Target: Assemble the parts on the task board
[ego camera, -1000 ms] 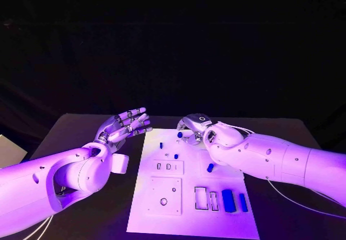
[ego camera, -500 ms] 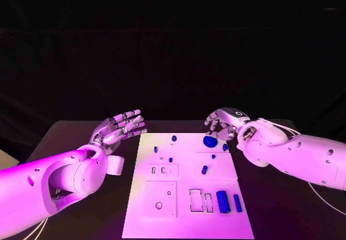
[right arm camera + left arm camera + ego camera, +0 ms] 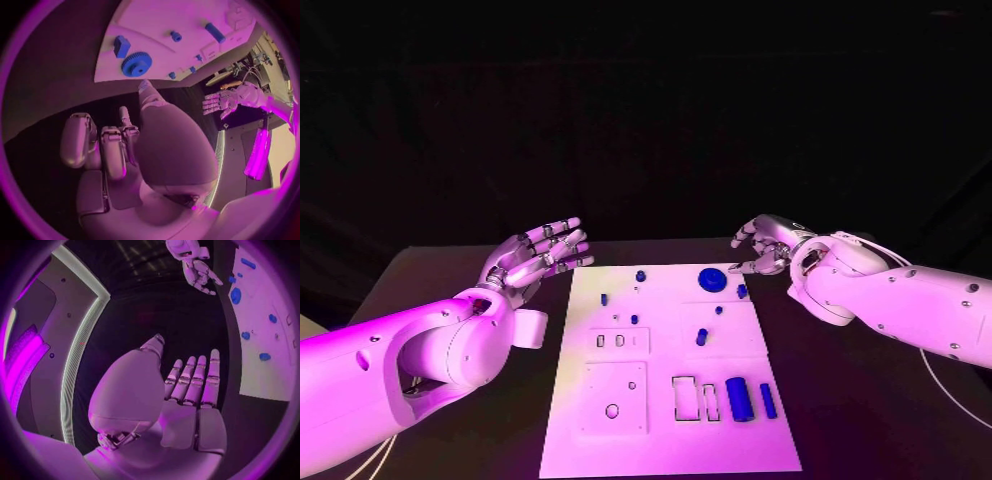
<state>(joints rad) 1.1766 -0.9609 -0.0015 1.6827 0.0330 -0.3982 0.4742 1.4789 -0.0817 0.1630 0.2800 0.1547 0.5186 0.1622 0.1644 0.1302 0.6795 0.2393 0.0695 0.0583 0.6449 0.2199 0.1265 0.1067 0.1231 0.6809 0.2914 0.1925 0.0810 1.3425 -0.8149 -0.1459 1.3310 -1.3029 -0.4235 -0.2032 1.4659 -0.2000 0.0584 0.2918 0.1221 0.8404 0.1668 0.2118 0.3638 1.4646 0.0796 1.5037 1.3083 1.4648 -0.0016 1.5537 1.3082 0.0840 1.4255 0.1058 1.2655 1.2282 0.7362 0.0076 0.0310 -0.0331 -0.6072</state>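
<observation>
The white task board (image 3: 668, 440) lies lengthwise in the middle of the table. A blue gear (image 3: 713, 280) lies flat near its far right corner, with a small blue block (image 3: 741, 291) beside it. Several small blue pegs (image 3: 701, 337) dot the far half, and two longer blue bars (image 3: 738, 398) lie near a rectangular slot (image 3: 685, 397). My right hand (image 3: 769, 245) hovers just off the far right corner, fingers loosely bent and holding nothing. My left hand (image 3: 538, 250) is raised left of the board, fingers straight and apart. The right wrist view shows the gear (image 3: 137, 64) beyond the thumb.
Black table (image 3: 877, 400) surrounds the board on both sides. The near left part of the board has a square recessed plate (image 3: 613, 395) with small holes. In the left wrist view the board (image 3: 262, 340) lies beside my flat left hand (image 3: 187, 390).
My right hand has drawn back to the right from over the board's far end, leaving the blue gear lying there. The camera has shifted. The left hand has kept its pose.
</observation>
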